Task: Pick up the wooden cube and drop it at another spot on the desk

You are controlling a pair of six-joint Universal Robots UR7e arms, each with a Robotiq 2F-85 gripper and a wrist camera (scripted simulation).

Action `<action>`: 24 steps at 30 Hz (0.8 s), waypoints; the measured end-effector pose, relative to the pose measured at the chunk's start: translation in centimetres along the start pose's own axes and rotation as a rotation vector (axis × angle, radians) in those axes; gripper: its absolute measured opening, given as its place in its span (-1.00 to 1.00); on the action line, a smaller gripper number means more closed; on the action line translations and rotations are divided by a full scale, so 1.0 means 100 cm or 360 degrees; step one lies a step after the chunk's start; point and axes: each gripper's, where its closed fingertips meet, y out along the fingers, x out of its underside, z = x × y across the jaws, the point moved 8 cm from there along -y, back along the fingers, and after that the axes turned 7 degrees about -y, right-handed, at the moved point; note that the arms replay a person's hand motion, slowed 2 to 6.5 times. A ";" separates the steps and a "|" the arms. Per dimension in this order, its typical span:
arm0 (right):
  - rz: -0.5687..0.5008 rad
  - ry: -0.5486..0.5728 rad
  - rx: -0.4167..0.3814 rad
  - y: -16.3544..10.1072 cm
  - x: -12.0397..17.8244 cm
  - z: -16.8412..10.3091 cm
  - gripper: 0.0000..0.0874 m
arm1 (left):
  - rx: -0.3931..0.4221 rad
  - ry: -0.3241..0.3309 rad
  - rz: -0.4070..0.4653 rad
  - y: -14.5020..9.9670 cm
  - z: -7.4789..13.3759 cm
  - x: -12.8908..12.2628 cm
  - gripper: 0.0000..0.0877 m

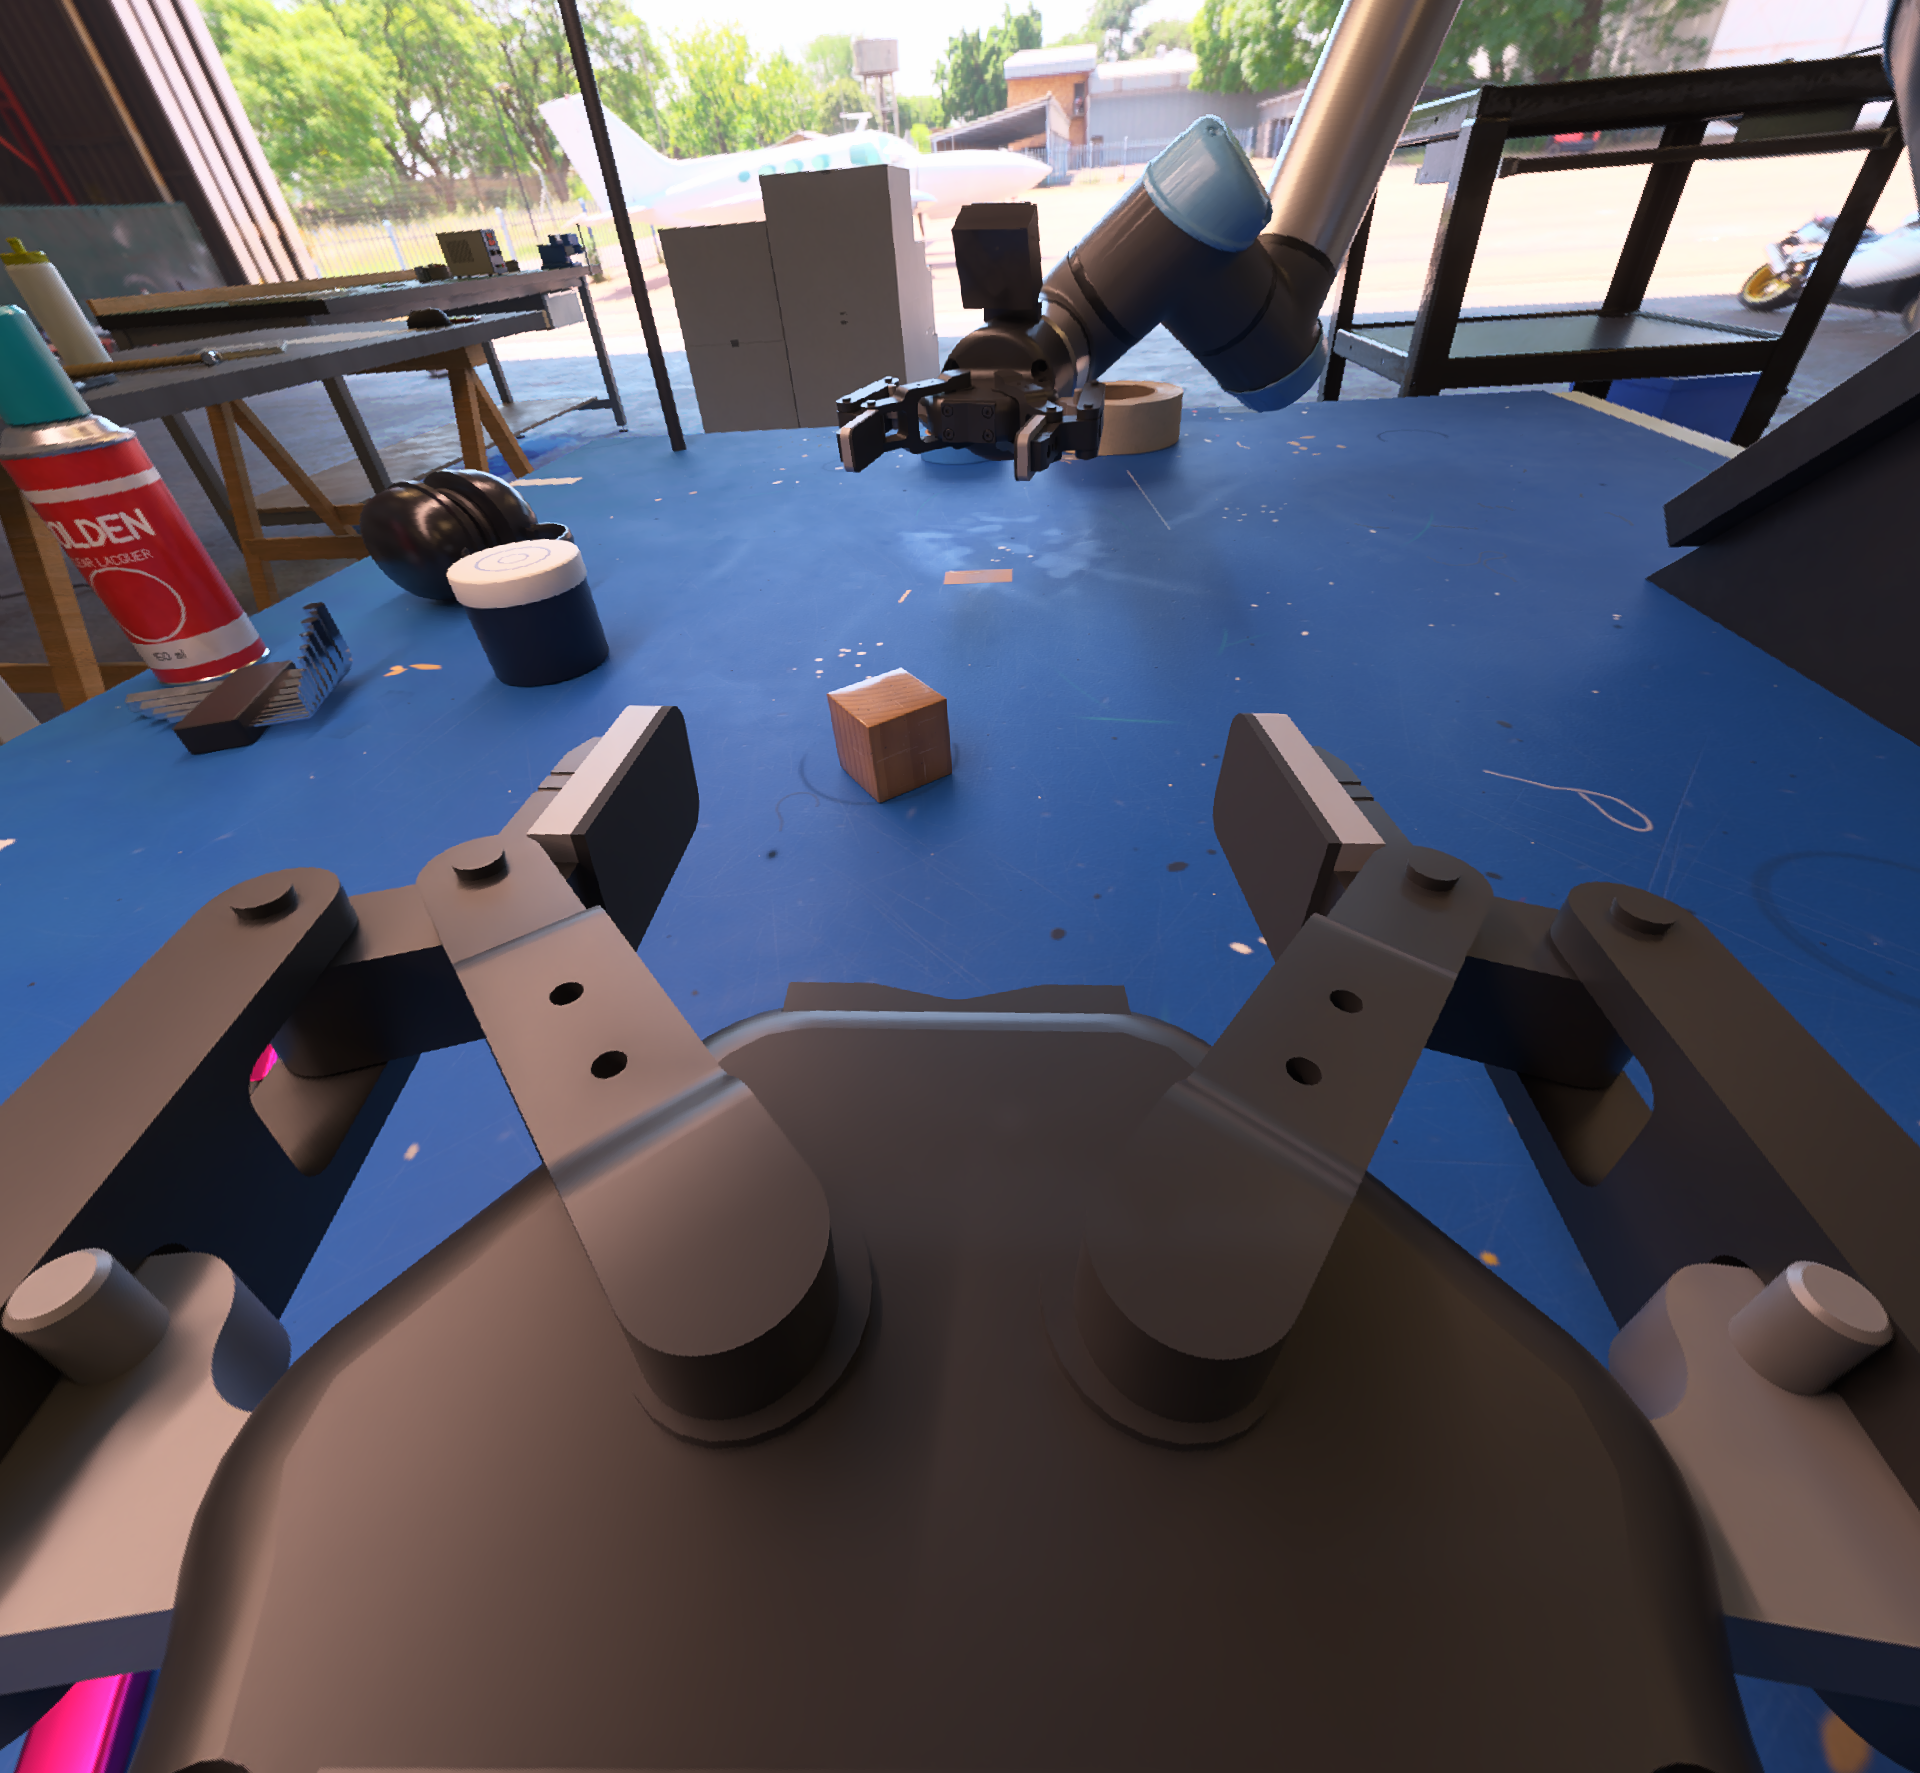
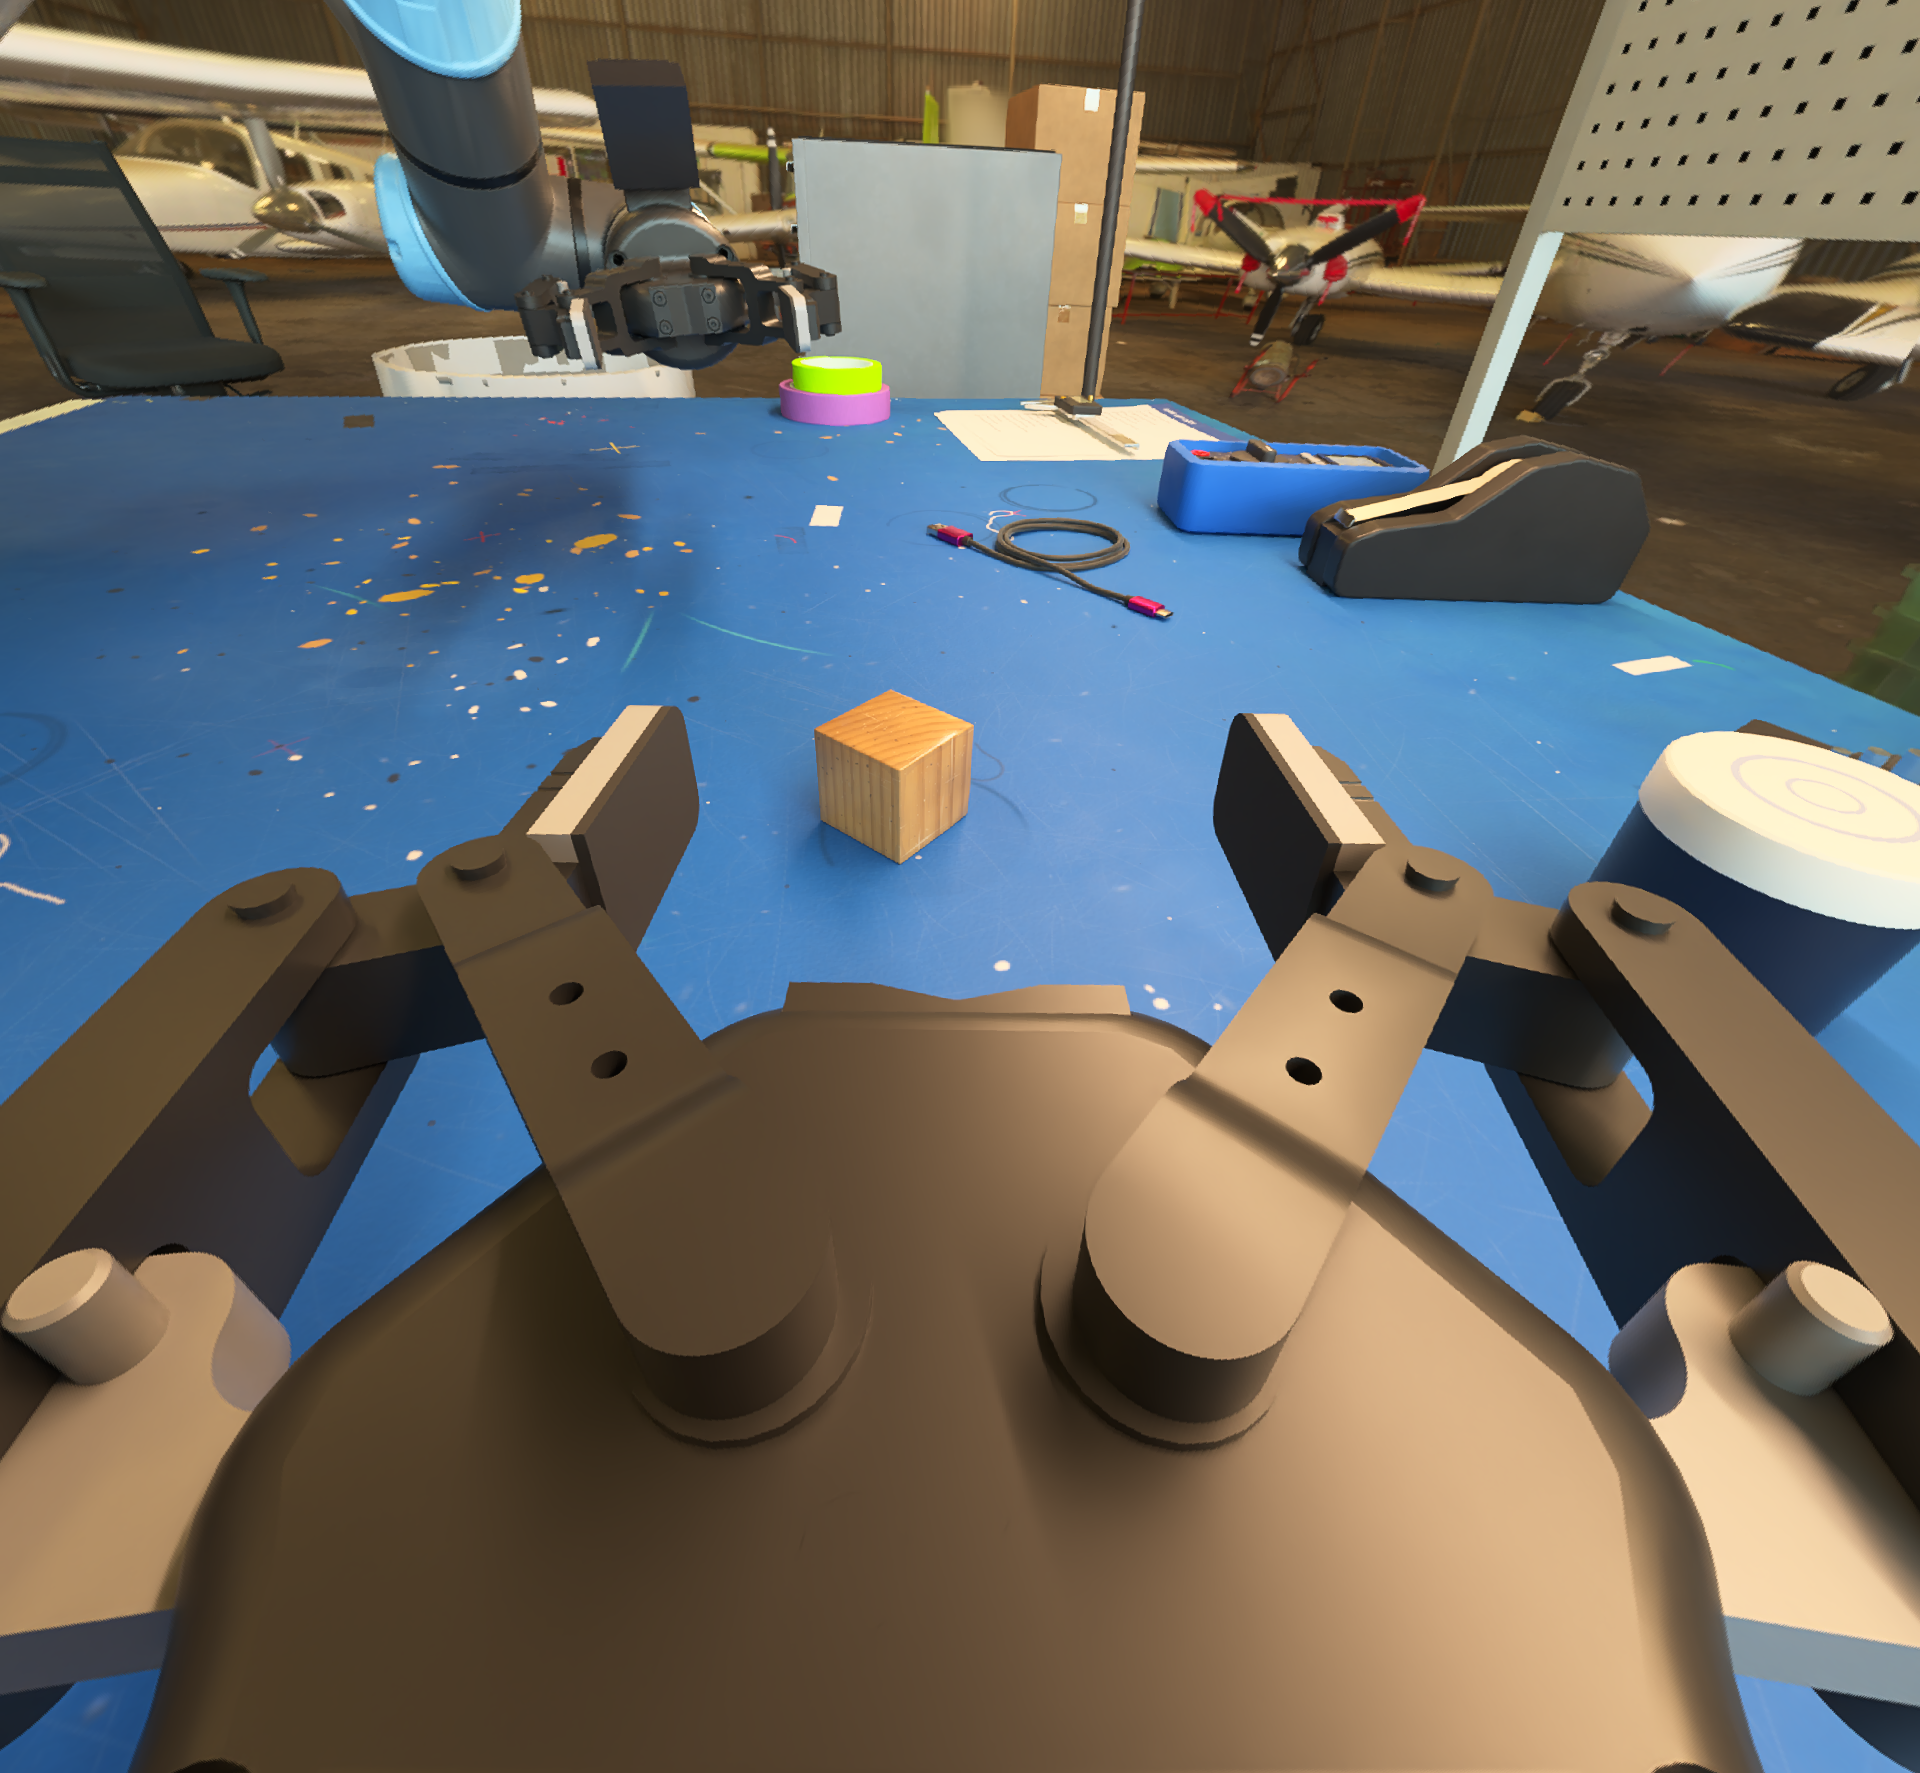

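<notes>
Wooden cube (image 1: 889,734) (image 2: 895,774) rests alone on blue surface (image 1: 1299,643) (image 2: 312,684). Left gripper (image 1: 954,793) and right gripper (image 2: 954,793): jaws spread, empty, facing cube.

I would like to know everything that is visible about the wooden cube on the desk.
The wooden cube is small, light brown with a fine straight grain, sharp edges and flat faces. It rests flat on the blue desk, turned so one vertical edge faces each camera. Nothing but the desk touches it. It sits between the two arms, in front of the open left pincer and the open right pincer, apart from both.
</notes>
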 end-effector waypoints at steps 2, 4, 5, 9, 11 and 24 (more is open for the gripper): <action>0.0001 0.0001 0.0001 0.000 0.000 0.000 0.95 | 0.0007 -0.0011 0.0009 -0.002 0.000 0.001 0.95; 0.0002 0.0002 0.0001 0.000 0.000 0.000 0.95 | 0.0015 -0.0022 0.0020 -0.004 0.001 0.003 0.95; 0.0002 0.0003 0.0002 0.000 0.000 0.000 0.95 | 0.0016 -0.0026 0.0025 -0.005 0.000 0.004 0.95; 0.0001 0.0004 0.0003 0.000 0.000 0.000 0.95 | 0.0027 -0.0042 0.0047 -0.010 0.001 0.006 0.95; 0.0001 0.0004 0.0003 0.000 0.000 0.000 0.95 | 0.0040 -0.0050 0.0060 -0.012 0.001 0.007 0.95; 0.0001 0.0005 0.0003 0.000 0.000 0.000 0.95 | 0.0075 -0.0074 0.0084 -0.020 -0.002 0.016 0.95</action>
